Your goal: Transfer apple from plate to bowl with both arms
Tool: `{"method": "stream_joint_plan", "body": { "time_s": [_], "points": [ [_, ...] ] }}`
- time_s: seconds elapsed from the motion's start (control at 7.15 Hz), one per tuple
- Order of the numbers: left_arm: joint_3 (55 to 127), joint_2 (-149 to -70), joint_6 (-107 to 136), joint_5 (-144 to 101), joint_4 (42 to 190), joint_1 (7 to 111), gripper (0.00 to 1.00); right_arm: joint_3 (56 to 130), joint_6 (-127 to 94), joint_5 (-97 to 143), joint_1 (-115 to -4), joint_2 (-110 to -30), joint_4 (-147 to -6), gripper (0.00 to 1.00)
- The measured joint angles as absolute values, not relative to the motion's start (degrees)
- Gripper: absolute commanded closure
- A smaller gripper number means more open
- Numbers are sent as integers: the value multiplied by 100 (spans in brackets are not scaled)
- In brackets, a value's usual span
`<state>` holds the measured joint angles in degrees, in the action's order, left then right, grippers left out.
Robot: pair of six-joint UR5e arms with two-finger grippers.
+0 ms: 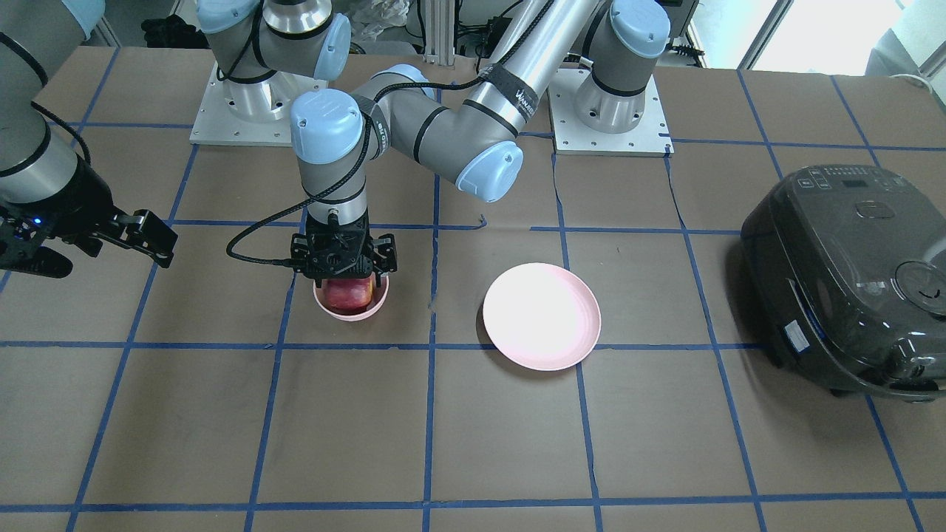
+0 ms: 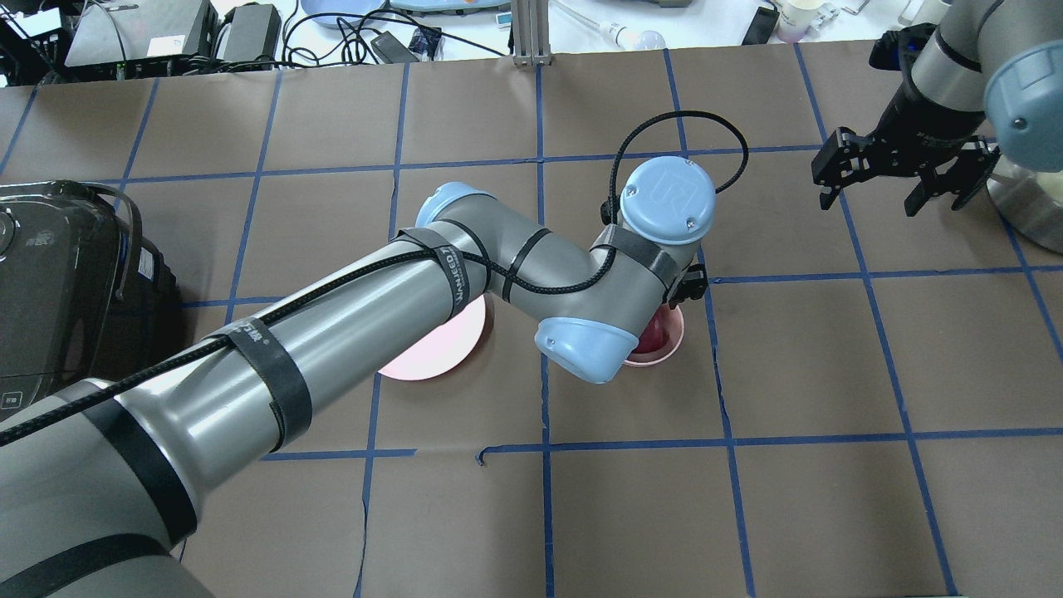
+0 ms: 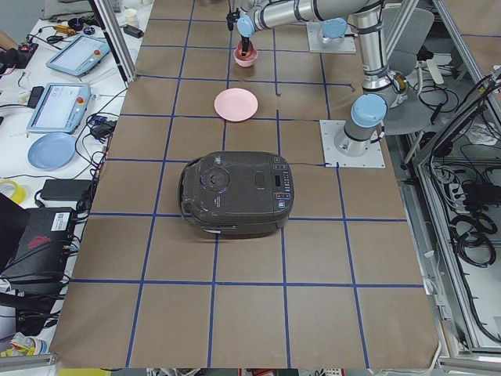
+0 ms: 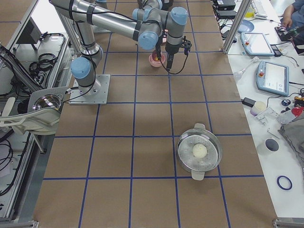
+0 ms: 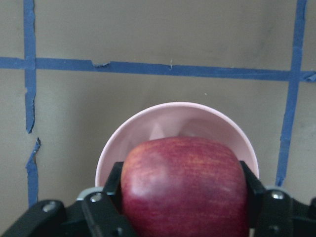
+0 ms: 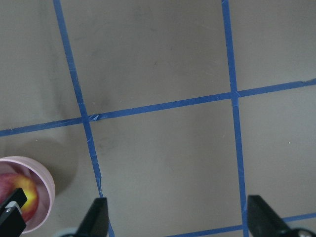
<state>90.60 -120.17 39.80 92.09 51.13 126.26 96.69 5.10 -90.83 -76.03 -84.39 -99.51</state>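
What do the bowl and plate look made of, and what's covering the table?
Bowl: smooth pale pink with a soft sheen inside, probably plastic or melamine, though glazed ceramic is possible. Plate: same pink, glaring brightly under the light, likely the same material. Table: matte brown paper sheets, torn in places, with a blue tape grid.

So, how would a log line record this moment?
left gripper: releasing apple, at bowl | right gripper: open, away | plate: empty

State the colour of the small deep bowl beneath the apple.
Pale pink, glossy inside; the small deep round bowl shows best in the left wrist-mounted view.
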Motion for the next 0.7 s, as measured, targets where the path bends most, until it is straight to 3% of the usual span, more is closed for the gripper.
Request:
{"method": "stream_joint_plan", "body": {
  "time_s": [0.7],
  "points": [
    [9038, -11087, 3254, 9249, 5873, 11921, 0, 9642, 508, -9136, -7697, -8752, -9924, 0]
  ]
}}
